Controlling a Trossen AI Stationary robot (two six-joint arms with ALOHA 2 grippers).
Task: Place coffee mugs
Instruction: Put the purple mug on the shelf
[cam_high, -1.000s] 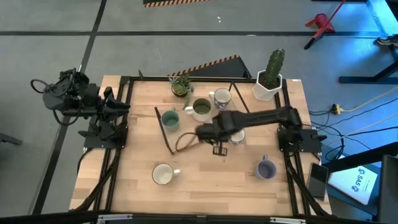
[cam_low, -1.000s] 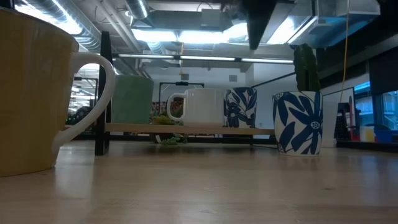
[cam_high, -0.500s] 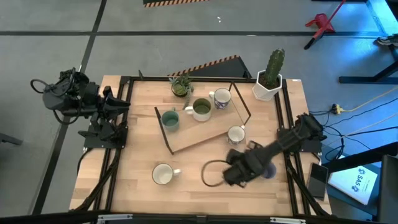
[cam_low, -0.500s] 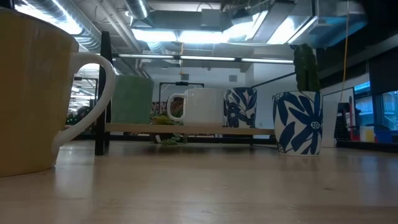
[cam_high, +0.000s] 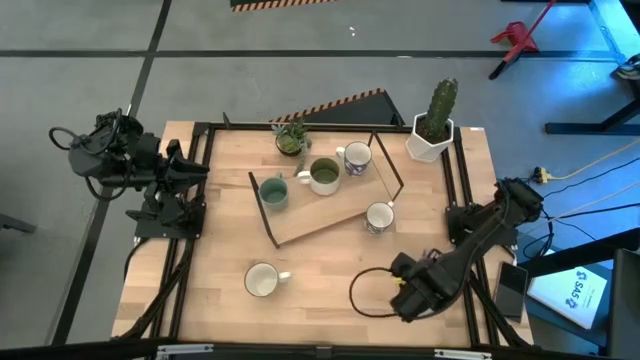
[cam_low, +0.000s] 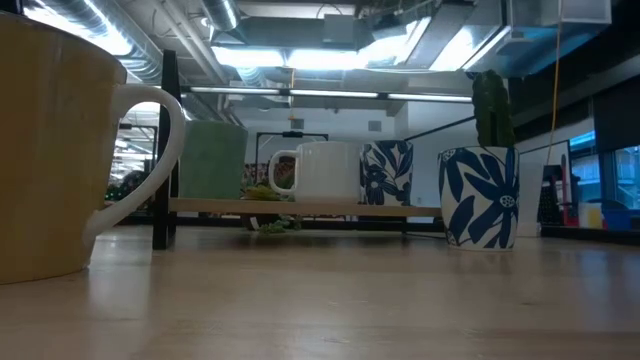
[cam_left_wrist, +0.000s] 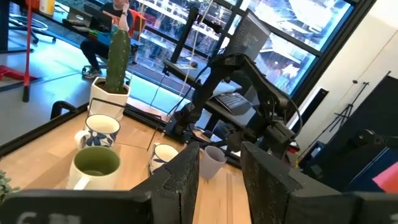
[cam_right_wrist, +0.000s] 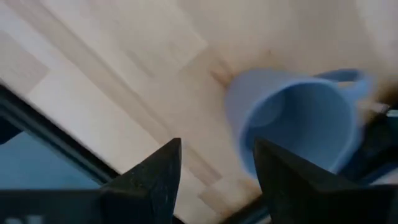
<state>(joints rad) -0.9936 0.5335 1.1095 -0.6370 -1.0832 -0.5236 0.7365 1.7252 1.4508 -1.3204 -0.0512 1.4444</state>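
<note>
On the raised wooden shelf (cam_high: 330, 222) stand a teal mug (cam_high: 272, 192), an olive mug (cam_high: 323, 175) and a white patterned mug (cam_high: 357, 157). A blue-patterned mug (cam_high: 380, 216) stands at the shelf's right end, and a white mug (cam_high: 262, 281) stands on the table near the front. The lavender mug (cam_right_wrist: 298, 118) stands upright on the table near the front right; in the high view my right arm hides it. My right gripper (cam_high: 412, 292) hangs over it, open, with the mug just beyond its fingertips. My left gripper (cam_left_wrist: 221, 177) waits open at the table's left edge.
A cactus in a white pot (cam_high: 432, 125) stands at the far right corner and a small green plant (cam_high: 291, 138) at the far edge. A black frame (cam_high: 200, 200) runs around the table. A cable loop (cam_high: 365, 295) hangs from my right arm.
My right gripper has swung from above the middle of the shelf toward the table's near right corner and now hangs over the lavender mug. The arm has left the top of the low view. The mugs stand where they were.
</note>
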